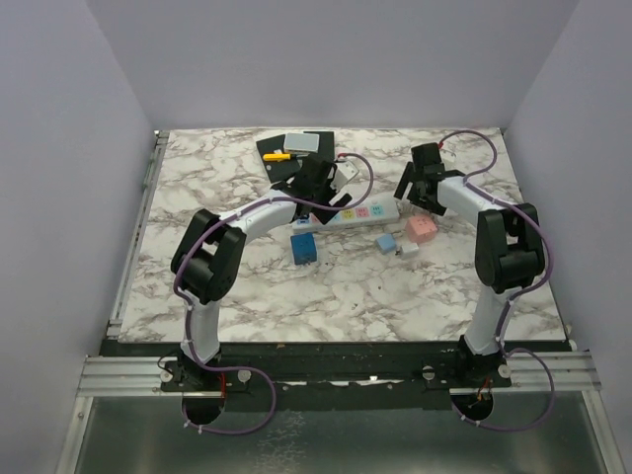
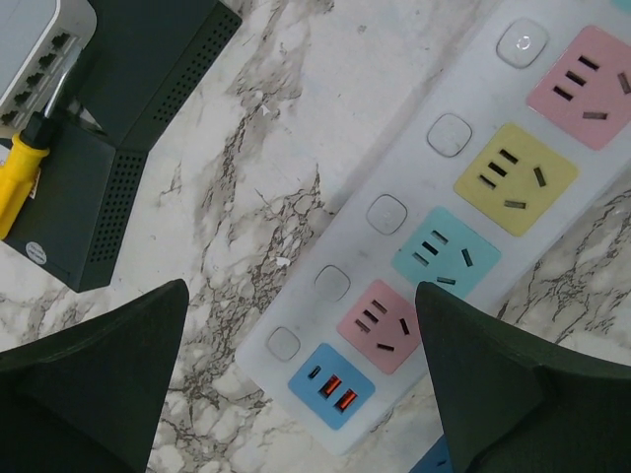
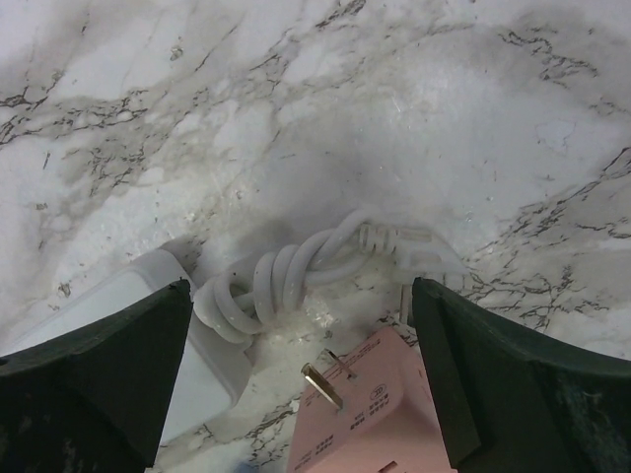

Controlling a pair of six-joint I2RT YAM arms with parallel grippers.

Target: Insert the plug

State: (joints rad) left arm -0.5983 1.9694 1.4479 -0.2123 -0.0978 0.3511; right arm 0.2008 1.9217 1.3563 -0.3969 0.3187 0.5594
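Pink plastic marks the task's thing: the pink plug (image 3: pixel 363 419) lies on the bench (image 3: pixel 296 99) directly under the right jaws, between them and closer to the right-hand jaw. Its metal prongs (image 3: pixel 320 378) stick out of the body toward the left-hand jaw. The right jaws stand wide apart and hold nothing. Just beyond the plug, across the gap, lies a knotted white cable (image 3: pixel 281 281) that runs into the end of the power strip (image 3: pixel 212 365) beside the left-hand jaw.

The left jaws are likewise apart and empty. They straddle the strip's near end, with the blue USB block (image 2: pixel 331 385) and a pink socket (image 2: pixel 380 325) nearest between them and the turquoise socket (image 2: pixel 446 258) farther out.

The step in hand is judged to be the pickup.
1. Centre the right jaws over the plug body, not the prongs.
2. Descend clear of the cable.
3. Clamp on the flat sides, prongs left free.
4. Steady the strip with the left jaws before pressing in.
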